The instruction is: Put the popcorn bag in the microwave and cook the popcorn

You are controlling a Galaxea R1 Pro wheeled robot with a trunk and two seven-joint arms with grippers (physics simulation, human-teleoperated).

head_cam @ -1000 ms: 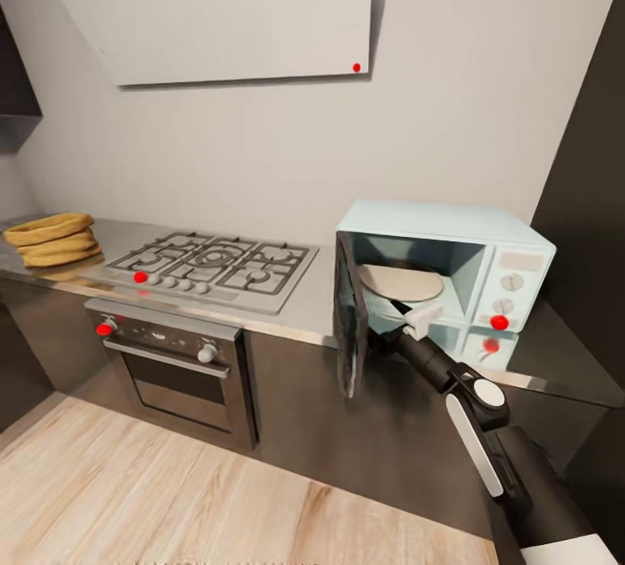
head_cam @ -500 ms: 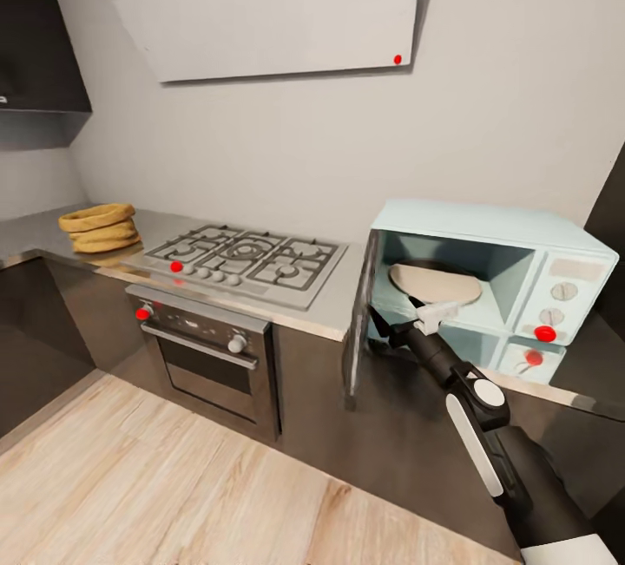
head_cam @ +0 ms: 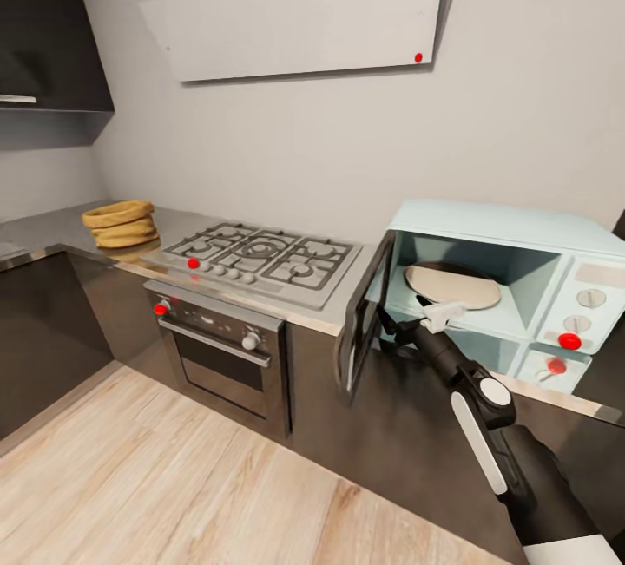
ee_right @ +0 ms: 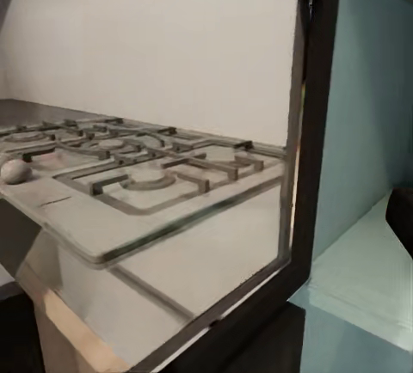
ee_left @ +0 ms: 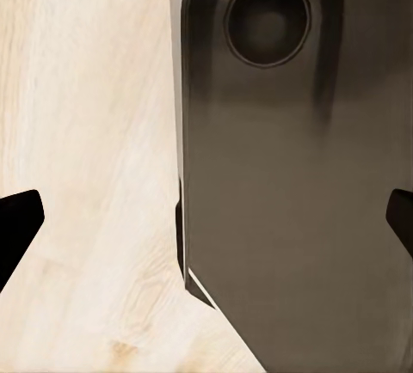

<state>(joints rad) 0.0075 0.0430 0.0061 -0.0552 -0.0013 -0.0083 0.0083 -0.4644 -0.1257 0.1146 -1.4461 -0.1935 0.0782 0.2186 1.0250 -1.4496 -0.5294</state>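
The microwave (head_cam: 499,287) sits on the grey tabletop (head_cam: 347,309) at the right of the head view, its dark glass door (head_cam: 363,322) swung wide open to the left, and a round pale plate (head_cam: 453,285) lies inside the mint-blue box. The right arm (head_cam: 486,409) reaches up from the lower right toward the open front, and the right hand (head_cam: 415,325) sits just at the lower front edge of the opening, beside the door; from here I cannot tell how far its fingers are apart or whether they have hold of anything. In the right wrist view the door frame (ee_right: 305,132) stands close, with the hob seen through its glass and the blue inner wall of the microwave (ee_right: 370,115) next to it. Left of the microwave on the same tabletop lies the gas hob (head_cam: 265,259), with the black oven (head_cam: 221,344) under it and a slanted white hood (head_cam: 304,14) on the wall above. Far to the left, near the corner, a stack of yellow-brown rings (head_cam: 121,223) rests on the tabletop. In the left wrist view the left hand (ee_left: 206,227) hangs over the wooden floor (ee_left: 86,132) with its two dark fingertips (ee_left: 17,227) wide apart and nothing between them, a dark part of the robot's body (ee_left: 284,175) below it.
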